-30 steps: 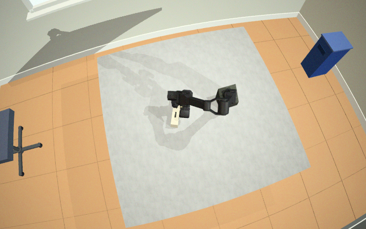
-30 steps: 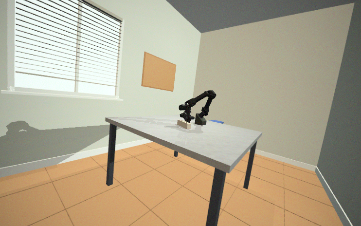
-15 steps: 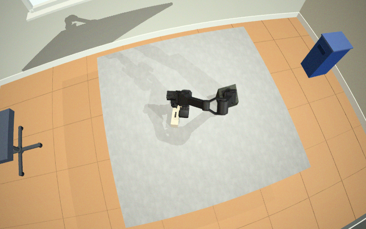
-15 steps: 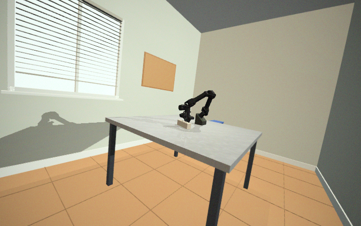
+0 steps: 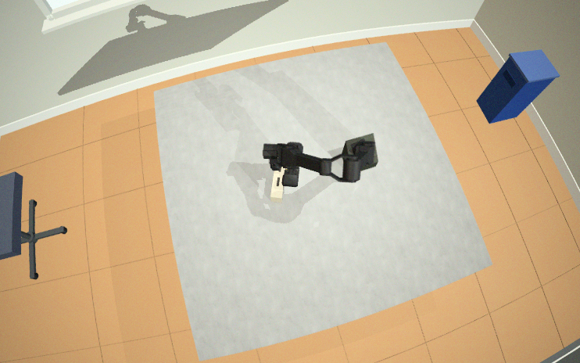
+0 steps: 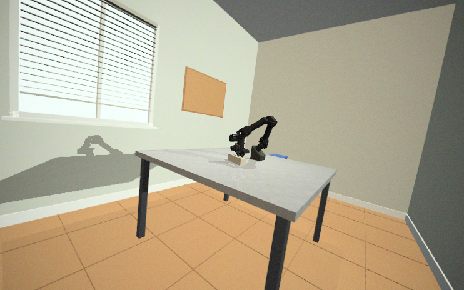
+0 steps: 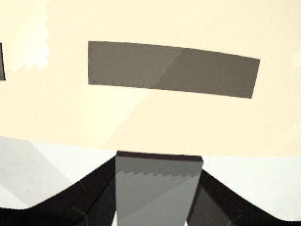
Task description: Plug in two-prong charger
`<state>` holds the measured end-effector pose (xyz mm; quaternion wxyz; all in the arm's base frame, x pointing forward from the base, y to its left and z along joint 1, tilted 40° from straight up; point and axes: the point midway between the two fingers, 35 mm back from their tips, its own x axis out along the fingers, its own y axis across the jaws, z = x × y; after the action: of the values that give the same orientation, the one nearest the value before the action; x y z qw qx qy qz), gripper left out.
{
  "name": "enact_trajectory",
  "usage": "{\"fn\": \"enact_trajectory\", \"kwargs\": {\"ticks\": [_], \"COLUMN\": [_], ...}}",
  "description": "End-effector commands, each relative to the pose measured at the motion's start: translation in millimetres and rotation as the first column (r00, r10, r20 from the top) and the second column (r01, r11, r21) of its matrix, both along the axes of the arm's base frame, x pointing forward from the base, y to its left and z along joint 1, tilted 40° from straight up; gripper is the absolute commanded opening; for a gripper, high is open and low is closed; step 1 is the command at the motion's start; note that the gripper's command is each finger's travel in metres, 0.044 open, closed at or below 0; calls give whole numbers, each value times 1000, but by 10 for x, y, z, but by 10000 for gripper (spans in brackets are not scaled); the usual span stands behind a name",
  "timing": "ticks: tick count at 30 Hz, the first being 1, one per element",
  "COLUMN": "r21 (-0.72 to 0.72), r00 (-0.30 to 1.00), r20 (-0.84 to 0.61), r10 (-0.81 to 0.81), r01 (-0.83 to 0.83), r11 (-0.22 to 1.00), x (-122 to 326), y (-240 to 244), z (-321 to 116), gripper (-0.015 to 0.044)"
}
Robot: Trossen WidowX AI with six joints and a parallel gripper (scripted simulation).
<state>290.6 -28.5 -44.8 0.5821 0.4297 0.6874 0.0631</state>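
The cream power strip (image 5: 277, 194) (image 6: 235, 159) (image 7: 171, 121) lies on the table. A long dark rectangle (image 7: 168, 69) marks its face in the wrist view, with part of another at the left edge. My gripper (image 6: 242, 154) (image 7: 151, 163) is shut on the grey charger (image 7: 157, 187), low beside the strip. The charger's dark prong end meets the strip's lower edge in the wrist view. Both prongs are hidden there, and I cannot tell whether they are in an outlet. The outlet openings are visible. The arm hides the charger in the top view.
The strip stands on the grey table (image 5: 341, 256) (image 6: 205, 170). The arm's dark base (image 5: 372, 149) (image 6: 257, 154) is to the right of the strip in the top and exterior views. A blue bin (image 5: 513, 91) and a chair (image 5: 9, 216) stand off the table.
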Motion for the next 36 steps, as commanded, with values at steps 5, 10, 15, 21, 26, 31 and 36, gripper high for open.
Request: {"fn": "enact_trajectory", "kwargs": {"ticks": [5, 10, 15, 21, 26, 31, 36], "r21": [-5, -5, -5, -5, -5, -5, -5], "r00": [1000, 1000, 1000, 1000, 1000, 1000, 1000], "r20": [7, 7, 7, 7, 7, 8, 8], "r10": [0, 0, 0, 0, 0, 0, 0], "r01": [0, 0, 0, 0, 0, 0, 0], "r11": [1000, 1000, 1000, 1000, 1000, 1000, 1000], "x": [46, 63, 81, 102, 119, 137, 151], "y": [-26, -35, -44, -54, -63, -70, -76], "z": [-7, -12, -17, -23, -28, -34, -39], "gripper": [0, 0, 0, 0, 0, 0, 0]}}
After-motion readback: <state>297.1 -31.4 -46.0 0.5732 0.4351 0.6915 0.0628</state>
